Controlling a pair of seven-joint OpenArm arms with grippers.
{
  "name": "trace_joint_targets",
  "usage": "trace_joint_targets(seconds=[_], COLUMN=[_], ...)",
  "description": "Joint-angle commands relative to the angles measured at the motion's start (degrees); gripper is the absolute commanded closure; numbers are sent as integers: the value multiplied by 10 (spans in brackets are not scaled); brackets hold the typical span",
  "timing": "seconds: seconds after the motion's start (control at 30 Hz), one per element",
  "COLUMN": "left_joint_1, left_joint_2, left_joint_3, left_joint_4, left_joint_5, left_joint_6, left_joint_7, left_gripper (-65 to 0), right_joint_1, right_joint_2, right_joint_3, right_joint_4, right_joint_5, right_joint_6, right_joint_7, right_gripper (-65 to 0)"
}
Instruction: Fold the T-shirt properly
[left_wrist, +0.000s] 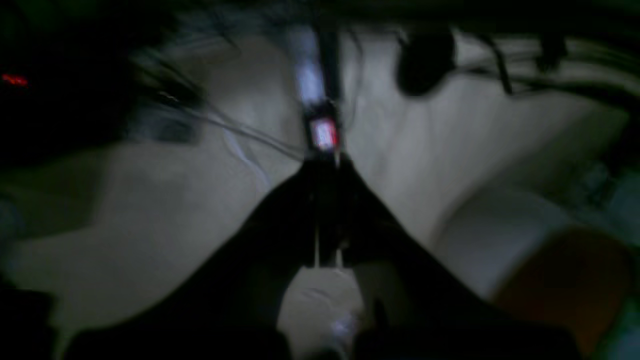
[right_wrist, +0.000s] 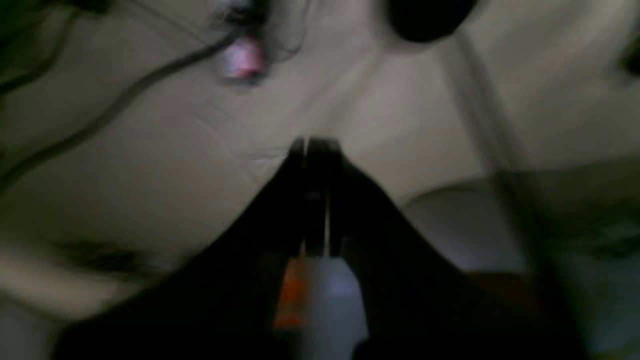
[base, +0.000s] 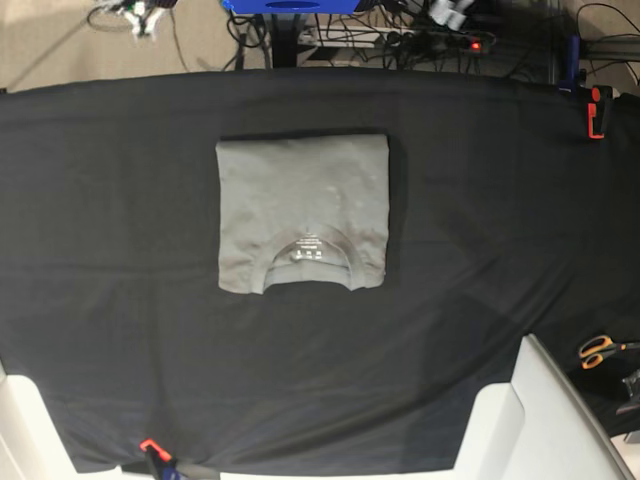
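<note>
Your T-shirt (base: 300, 205) lies folded near the table's far edge, collar toward you, both grippers closed and empty.

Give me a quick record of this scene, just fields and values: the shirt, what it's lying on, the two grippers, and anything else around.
T-shirt: light grey, folded into a compact rectangle, collar label facing up
surface: black table cloth, shirt lying left of centre
left gripper: jaws together, holding nothing, off the shirt
right gripper: jaws together, holding nothing
scissors: orange handles, right edge of the cloth
clamps: orange, one at far right corner, one at near edge
</note>
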Motion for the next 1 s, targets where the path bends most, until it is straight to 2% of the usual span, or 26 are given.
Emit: trace_joint_targets(seconds=[0.0,0.03,0.1,0.17,0.23,0.47,0.57,0.97], left_joint_1=[-21,-44,-59,-60,-63,-67,-68,-88], left_joint_2=[1,9,19,30,37,31,26,27], left_joint_3=[12,24,40,58,72,71,74,75], left_joint_4=[-51,-89,-109,-89,-67,-51,-50,-52], left_joint_5=[10,21,34,50,59,55,56,56], left_joint_6=[12,41,109,158,182,194,194,194], left_joint_7=[-32,-63,-99,-92,-71,-62,-63,-59], left_gripper=[0,0,0,0,0,0,0,0], right_joint_1=[11,20,23,24,24,18,17,15], right_joint_2=[-21,-41,-65,-67,-67,-70,-71,-66], right_joint_3=[-35,-65,-93,-93,-88,75,123,138], right_joint_4=[-50,-101,-112,-112,-112,-112,-112,-92], right_joint_5=[2,3,3,4,4,4,4,3], right_joint_6=[4,4,4,4,1,1,1,1], right_joint_7=[39,89,166,181,181,181,181,182], right_gripper=[-5,-6,-6,-6,-6,-6,-6,-6])
